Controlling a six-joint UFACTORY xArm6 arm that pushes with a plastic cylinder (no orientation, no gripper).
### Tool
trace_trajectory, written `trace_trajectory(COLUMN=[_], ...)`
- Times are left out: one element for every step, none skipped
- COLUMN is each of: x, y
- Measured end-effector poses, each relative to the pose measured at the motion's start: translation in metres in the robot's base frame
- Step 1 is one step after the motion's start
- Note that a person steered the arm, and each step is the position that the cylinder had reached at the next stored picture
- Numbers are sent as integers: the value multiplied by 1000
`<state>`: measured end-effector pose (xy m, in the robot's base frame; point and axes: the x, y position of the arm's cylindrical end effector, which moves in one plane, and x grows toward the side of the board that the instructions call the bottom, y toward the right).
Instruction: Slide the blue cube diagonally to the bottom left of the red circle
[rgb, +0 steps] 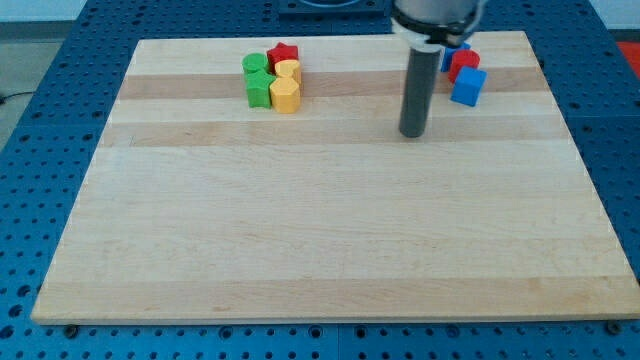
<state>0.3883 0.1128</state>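
The blue cube (468, 87) sits near the view's top right on the wooden board (320, 230). The red circle (464, 64) lies just above it, touching or nearly touching. Another blue block (456, 54) shows partly behind the rod, above the red circle. My tip (412, 133) rests on the board to the left of and a little below the blue cube, apart from it.
A cluster sits at the view's top left: a red star (284, 54), a green block (255, 67), a green star-like block (260, 90), a yellow block (290, 71) and a yellow hexagon-like block (286, 95). A blue perforated table surrounds the board.
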Motion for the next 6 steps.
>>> trace_trajectory(x=[0,0,-33,-80,-80,-68], y=[43,129,174,158,76,25])
